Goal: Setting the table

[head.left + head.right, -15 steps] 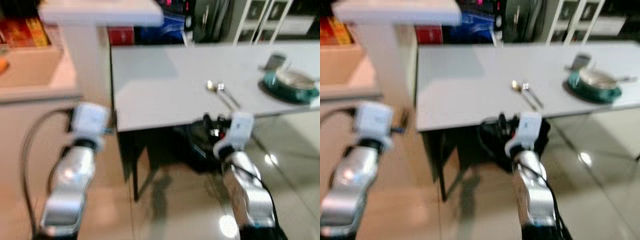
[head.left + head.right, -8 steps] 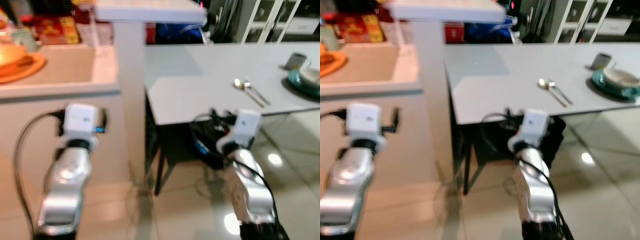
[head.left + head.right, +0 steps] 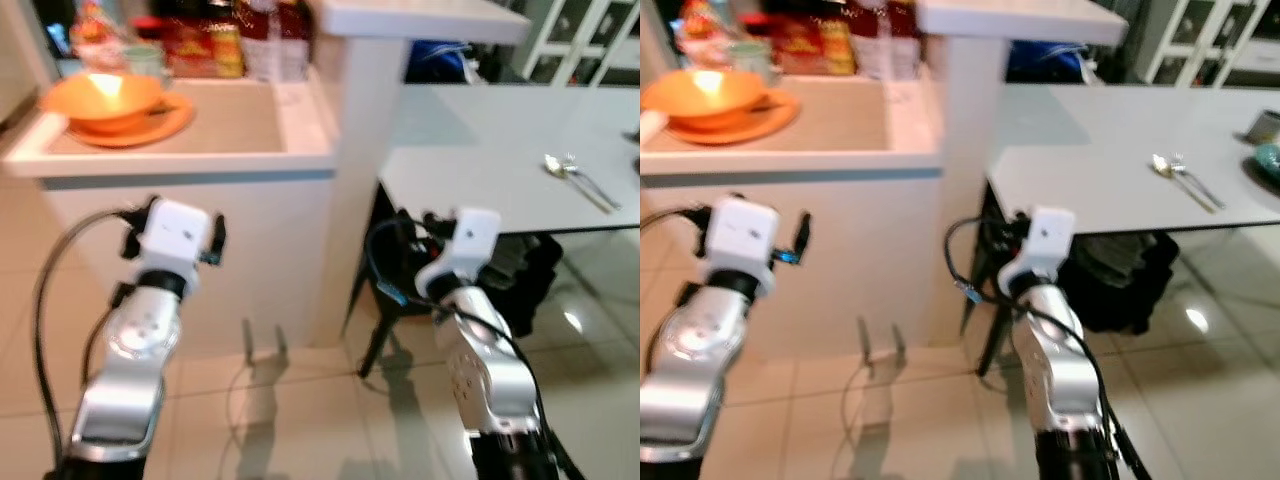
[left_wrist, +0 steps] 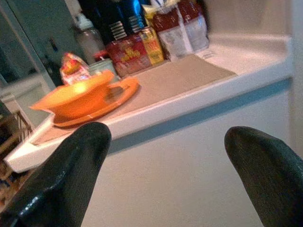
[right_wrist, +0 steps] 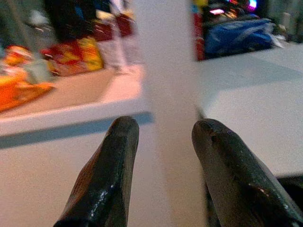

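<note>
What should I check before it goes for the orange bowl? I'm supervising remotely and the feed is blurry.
1. Left gripper open and holding nothing: ok, fingers wide apart.
2. Right gripper holding nothing: ok, fingers apart.
3. Orange bowl in sight on its orange plate: ok, on the counter.
4. Bowl within the left gripper's reach: ok, it looks close to the counter's edge.
5. Bowl contents: cannot tell, too blurred.
6. Table has bare room by the spoon and fork: ok.
</note>
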{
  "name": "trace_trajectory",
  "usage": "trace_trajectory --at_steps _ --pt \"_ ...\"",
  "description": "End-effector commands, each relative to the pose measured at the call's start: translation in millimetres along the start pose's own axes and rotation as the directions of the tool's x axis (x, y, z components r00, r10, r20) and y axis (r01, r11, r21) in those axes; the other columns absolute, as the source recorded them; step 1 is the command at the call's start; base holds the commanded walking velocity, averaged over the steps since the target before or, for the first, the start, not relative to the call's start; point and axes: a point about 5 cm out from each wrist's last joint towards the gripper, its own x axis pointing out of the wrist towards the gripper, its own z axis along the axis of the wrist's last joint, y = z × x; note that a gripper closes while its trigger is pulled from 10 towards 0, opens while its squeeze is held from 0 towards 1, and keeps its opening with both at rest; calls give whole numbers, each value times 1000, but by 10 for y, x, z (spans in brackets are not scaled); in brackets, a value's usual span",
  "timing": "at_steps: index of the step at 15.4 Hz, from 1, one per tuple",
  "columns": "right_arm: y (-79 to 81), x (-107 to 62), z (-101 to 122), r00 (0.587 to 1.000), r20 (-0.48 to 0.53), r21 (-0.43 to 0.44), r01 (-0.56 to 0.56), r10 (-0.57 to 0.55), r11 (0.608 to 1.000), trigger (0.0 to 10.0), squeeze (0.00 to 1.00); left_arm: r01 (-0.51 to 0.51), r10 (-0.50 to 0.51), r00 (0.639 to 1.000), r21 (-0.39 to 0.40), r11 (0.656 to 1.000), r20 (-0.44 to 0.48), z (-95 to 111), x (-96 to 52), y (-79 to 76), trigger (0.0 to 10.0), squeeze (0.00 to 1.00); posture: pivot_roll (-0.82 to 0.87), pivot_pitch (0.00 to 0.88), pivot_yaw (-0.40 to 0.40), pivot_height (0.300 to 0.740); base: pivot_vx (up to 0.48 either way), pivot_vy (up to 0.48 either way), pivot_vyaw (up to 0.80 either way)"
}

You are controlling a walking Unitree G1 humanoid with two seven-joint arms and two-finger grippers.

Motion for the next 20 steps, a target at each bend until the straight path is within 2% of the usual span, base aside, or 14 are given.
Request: trace_trajectory --at_steps 1,2,3,8,9,11,13,15,16,17,18,20 --pt "-15 -4 79 999 32 8 -2 2 1000 10000 0 34 -34 999 -11 999 27 79 5 -71 10000 0 92 0 -55 740 0 480 406" --pt "-18 28 144 998 60 -16 7 -6 1000 10000 1000 40 -39 999 -27 999 24 101 6 -70 10000 0 91 0 -58 740 0 480 769" --pt "-15 44 170 997 71 -3 2 -2 1000 10000 1000 42 -41 999 -30 999 19 101 6 -76 10000 0 90 0 -56 740 0 480 788" --pt "-92 115 283 995 97 -55 8 -2 998 10000 1000 45 -45 999 -16 999 25 144 66 -94 10000 0 83 0 -51 740 0 480 800" --pt "-129 122 309 995 94 -48 19 -15 999 10000 1000 24 -22 999 -62 998 28 162 41 -69 10000 0 78 0 -59 740 0 0 800" --pt "-173 127 295 996 73 -34 53 -51 998 10000 1000 -4 5 1000 -104 995 11 138 22 -31 10000 0 70 0 -72 740 0 0 400" --pt "-231 141 316 993 80 -94 93 -85 991 10000 1000 -36 37 999 -112 993 3 132 42 -7 10000 0 80 0 -64 740 0 0 0" --pt "-321 190 303 986 8 -62 168 -168 984 10000 1000 -17 20 999 -75 997 42 235 101 -28 10000 0 79 0 -63 740 0 0 0" --pt "-320 212 332 986 24 -67 164 -163 984 10000 1000 -5 9 999 -68 998 50 248 119 -30 10000 0 79 0 -67 740 289 0 0" --pt "-296 220 345 989 30 -76 144 -142 987 10000 0 0 1 999 -29 1000 55 254 126 -19 10000 0 80 0 -72 740 341 0 0" --pt "-274 229 336 990 14 -40 139 -138 990 10000 0 10 -9 998 -21 1000 61 271 122 -9 10000 0 75 0 -75 740 352 0 0" --pt "-258 235 341 992 3 -42 130 -130 991 10000 0 7 -5 998 -25 1000 59 268 128 -2 10000 0 66 0 -78 740 362 0 0"
